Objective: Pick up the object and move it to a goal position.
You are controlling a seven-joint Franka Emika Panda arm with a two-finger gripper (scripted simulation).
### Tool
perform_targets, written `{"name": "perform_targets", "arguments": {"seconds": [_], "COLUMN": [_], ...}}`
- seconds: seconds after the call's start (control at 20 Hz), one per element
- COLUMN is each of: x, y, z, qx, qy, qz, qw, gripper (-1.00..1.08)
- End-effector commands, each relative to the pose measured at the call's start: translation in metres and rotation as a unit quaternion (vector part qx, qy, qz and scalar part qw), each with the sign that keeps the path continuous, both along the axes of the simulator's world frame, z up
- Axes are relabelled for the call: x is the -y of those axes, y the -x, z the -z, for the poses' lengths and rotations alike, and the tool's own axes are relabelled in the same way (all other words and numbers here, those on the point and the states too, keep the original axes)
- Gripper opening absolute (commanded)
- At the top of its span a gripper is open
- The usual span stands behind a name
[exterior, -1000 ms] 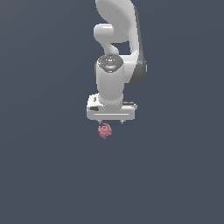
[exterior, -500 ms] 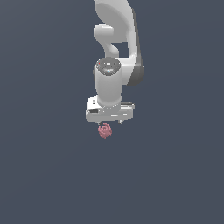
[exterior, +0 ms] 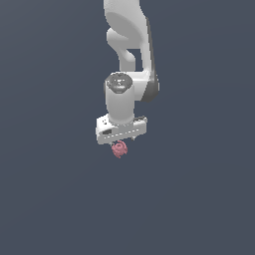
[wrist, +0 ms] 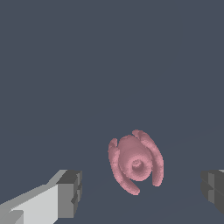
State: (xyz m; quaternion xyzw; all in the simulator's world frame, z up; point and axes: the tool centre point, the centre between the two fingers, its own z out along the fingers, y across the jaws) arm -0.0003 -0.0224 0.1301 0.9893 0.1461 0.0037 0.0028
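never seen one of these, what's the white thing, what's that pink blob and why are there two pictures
The white thing is a robot arm, drawn by a computer simulation rather than filmed. At its lower end sits the end effector, the part that grasps, with two fingers.

The two pictures show the same moment from two cameras. The exterior view looks at the whole arm from a distance. The wrist view comes from a camera mounted on the arm, looking past one finger on each side.

The pink blob is the object the arm is meant to pick up and carry elsewhere: a small, lumpy, roundish thing on a plain dark grey surface. Nothing else shows there.

Nothing is held. The fingers stand wide apart with the object between them, and neither touches it. In the exterior view it shows just under the end effector.
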Motion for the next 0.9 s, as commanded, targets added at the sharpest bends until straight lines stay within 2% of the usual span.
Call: {"name": "perform_targets", "arguments": {"seconds": [0.0,0.45,0.85], "x": [0.003,0.013,0.017], "y": [0.002,0.010,0.015], "z": [0.007,0.028,0.038], "qx": [-0.001,-0.003,-0.004], "qy": [0.000,0.000,-0.001], "qz": [-0.032,-0.132,-0.179], "qw": [0.9995,0.9912,0.9839], "gripper": [1.00,1.00,1.00]}}
